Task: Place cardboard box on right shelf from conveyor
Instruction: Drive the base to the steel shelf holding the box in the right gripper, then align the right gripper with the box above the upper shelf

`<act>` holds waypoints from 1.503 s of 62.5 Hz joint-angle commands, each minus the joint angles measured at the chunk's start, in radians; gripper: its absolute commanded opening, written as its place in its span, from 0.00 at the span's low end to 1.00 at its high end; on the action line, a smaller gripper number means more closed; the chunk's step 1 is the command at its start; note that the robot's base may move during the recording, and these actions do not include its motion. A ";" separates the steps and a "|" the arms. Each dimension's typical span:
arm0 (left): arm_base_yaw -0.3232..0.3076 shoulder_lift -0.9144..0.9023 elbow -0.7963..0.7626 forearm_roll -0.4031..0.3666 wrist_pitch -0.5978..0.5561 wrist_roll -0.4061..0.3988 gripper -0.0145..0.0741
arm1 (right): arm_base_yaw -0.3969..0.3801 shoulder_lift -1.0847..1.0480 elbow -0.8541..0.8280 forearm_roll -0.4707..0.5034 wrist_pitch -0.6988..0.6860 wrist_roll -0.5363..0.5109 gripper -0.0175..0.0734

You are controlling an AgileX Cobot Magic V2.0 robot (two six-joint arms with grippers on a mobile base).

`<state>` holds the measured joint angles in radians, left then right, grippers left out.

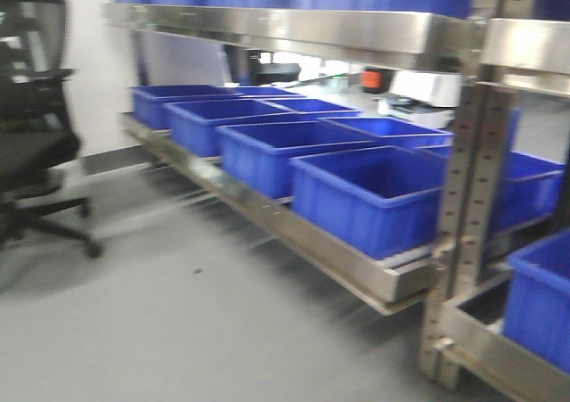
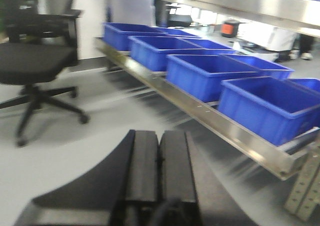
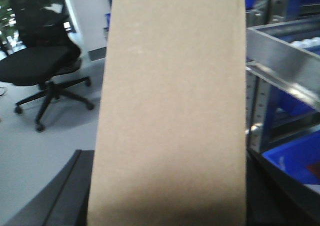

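Holding the cardboard box (image 3: 170, 100), right pincer (image 3: 165, 203) faces the right shelf (image 3: 282, 60) edge; left pincer (image 2: 159, 158) closed.

The cardboard box (image 3: 170, 110) is plain yellowish-tan; bins (image 1: 365, 201) bright blue; shelf rail (image 1: 356, 268) silvery; chair (image 2: 35, 60) black; floor (image 1: 178, 331) apparently pale grey.

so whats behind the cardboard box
Left of the cardboard box an office chair shows, right of it steel shelving and a blue bin; everything straight behind is covered.
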<state>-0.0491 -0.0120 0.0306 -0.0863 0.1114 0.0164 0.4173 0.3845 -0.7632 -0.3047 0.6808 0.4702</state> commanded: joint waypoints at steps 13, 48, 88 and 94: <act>-0.001 -0.012 -0.003 -0.005 -0.084 -0.005 0.03 | -0.005 0.008 -0.029 -0.024 -0.090 -0.010 0.41; -0.003 -0.012 -0.003 -0.005 -0.084 -0.005 0.03 | -0.005 0.008 -0.029 -0.024 -0.090 -0.010 0.41; -0.003 -0.012 -0.003 -0.005 -0.084 -0.005 0.03 | -0.005 0.008 -0.029 -0.024 -0.090 -0.010 0.41; -0.003 -0.012 -0.003 -0.005 -0.084 -0.005 0.03 | -0.005 0.008 -0.029 -0.024 -0.090 -0.010 0.41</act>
<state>-0.0491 -0.0120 0.0306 -0.0863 0.1114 0.0164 0.4173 0.3845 -0.7632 -0.3047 0.6808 0.4702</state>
